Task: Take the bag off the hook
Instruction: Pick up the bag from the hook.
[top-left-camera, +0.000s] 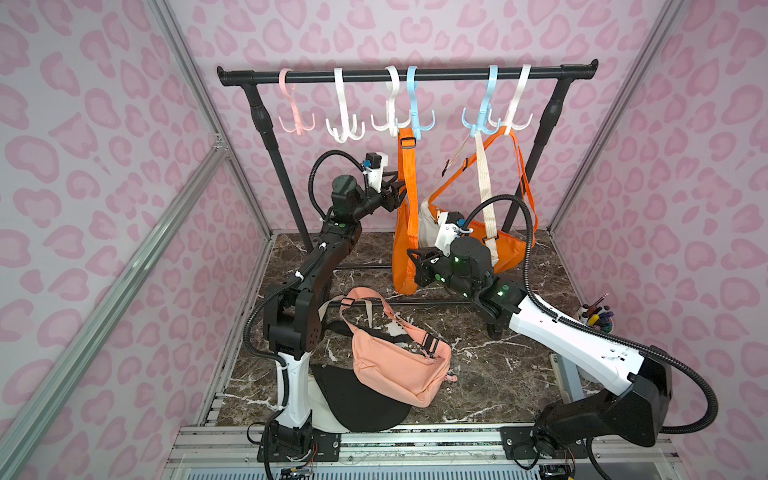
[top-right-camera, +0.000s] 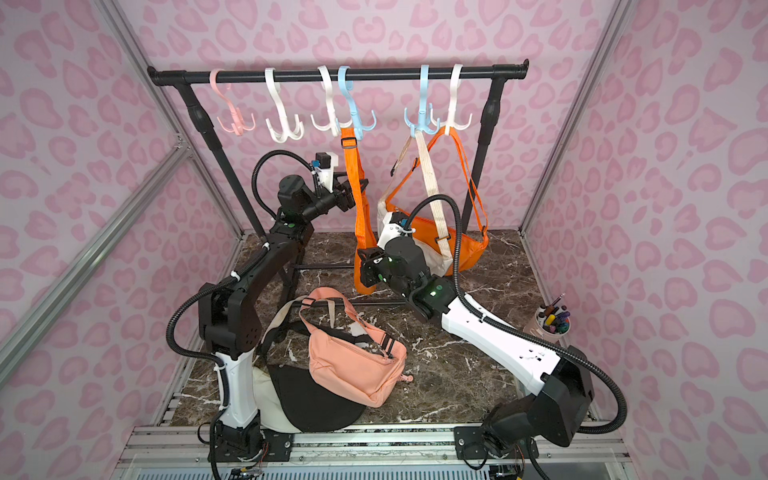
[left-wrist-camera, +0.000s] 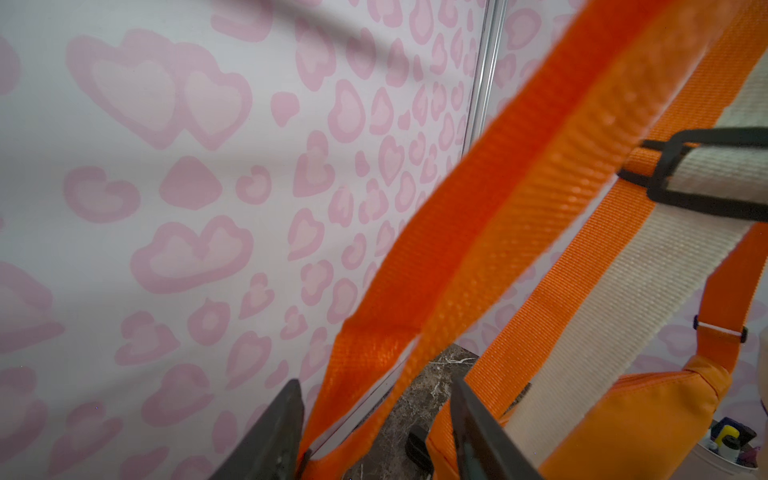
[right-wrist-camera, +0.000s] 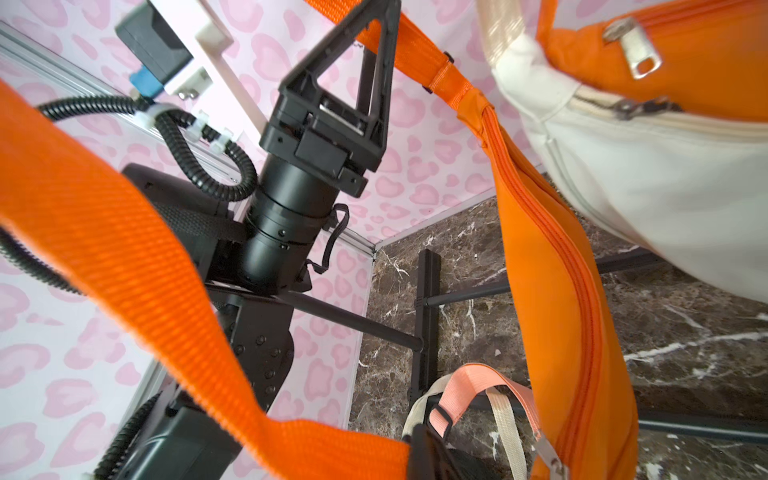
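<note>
Orange strap runs up to blue hook, top centre; left hand half-open astride it, right hand clamps it lower.

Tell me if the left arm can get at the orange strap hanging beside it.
Probably yes: the orange strap runs between the open jaws of the left gripper, and nothing stands in the way.

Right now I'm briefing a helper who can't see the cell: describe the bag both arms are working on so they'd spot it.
On the black rack at the back, find the blue hook nearest the middle. The bag hanging from it is orange, drawn into one long narrow drop. The other orange bag, further right, spreads wide with a cream bag.
</note>
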